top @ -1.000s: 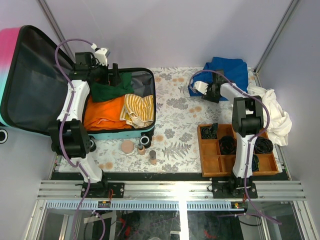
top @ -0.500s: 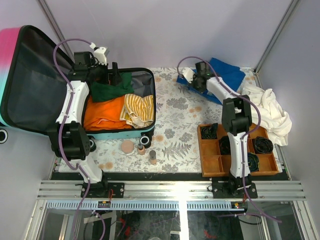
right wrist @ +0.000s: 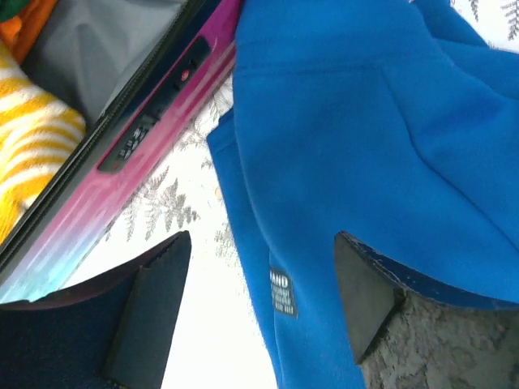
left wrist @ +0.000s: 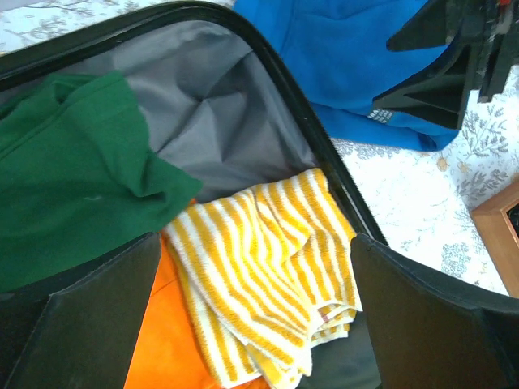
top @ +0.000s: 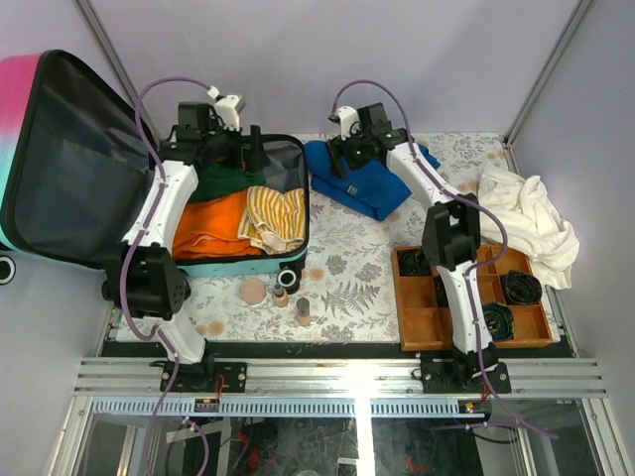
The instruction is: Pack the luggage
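Observation:
The luggage (top: 69, 159) lies open at the left with its lid up against the wall. It holds a green garment (top: 223, 178), an orange garment (top: 203, 223) and a yellow-striped towel (top: 273, 213). My left gripper (top: 253, 149) hangs open and empty over the towel (left wrist: 259, 259) and the grey lining (left wrist: 211, 121). A blue garment (top: 362, 183) lies on the table just right of the luggage. My right gripper (top: 339, 164) is over its near edge, jaws wide apart (right wrist: 261, 243), with the blue cloth (right wrist: 365, 138) between them beside the pink shell (right wrist: 154, 138).
A brown wooden tray (top: 417, 327) with black cables stands at the front right. A white cloth (top: 526, 213) is heaped at the right edge. A round pink compact (top: 254, 292) and two small bottles (top: 281, 296) sit in front of the luggage.
My right arm has swept left, and the blue garment has moved with it from the back right to beside the luggage. My left gripper has shifted a little to the right.

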Controlling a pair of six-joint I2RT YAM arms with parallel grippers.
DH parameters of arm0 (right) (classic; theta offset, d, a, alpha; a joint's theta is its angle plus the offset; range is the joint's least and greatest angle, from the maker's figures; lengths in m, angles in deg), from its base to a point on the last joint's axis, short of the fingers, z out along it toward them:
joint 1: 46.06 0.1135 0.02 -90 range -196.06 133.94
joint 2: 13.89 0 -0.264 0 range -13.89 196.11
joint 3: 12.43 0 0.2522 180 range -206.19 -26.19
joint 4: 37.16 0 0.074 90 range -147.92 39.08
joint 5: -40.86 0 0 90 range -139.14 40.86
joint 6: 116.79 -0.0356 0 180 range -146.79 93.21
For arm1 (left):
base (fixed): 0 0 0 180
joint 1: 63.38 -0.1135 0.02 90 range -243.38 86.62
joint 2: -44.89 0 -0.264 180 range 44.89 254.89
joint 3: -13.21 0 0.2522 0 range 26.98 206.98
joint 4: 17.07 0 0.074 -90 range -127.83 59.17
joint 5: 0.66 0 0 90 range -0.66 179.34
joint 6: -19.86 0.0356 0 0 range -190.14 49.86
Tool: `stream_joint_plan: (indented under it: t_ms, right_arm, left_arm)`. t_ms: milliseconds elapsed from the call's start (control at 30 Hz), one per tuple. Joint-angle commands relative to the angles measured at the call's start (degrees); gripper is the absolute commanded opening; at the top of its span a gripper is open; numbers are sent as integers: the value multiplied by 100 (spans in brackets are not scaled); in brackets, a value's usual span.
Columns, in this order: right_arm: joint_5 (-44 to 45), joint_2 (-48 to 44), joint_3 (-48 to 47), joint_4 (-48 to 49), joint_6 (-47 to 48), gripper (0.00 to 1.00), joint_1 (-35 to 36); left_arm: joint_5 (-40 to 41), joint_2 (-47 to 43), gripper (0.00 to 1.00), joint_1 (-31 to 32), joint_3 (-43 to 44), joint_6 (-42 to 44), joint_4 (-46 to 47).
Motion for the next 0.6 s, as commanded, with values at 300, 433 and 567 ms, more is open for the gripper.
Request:
stream_joint_plan:
  t_ms: [300,433,567]
  right_arm:
    - [492,-147,-251,-173,1025,61,-1427]
    - [204,71,-173,-405,907,60,-1601]
    - [-43,-131,660,-297,792,60,-1606]
  left_arm:
    - [355,-203,100,1000,-243,-54,451]
    - [572,-202,100,1258,-304,-98,459]
    - [687,-213,100,1515,-345,-209,592]
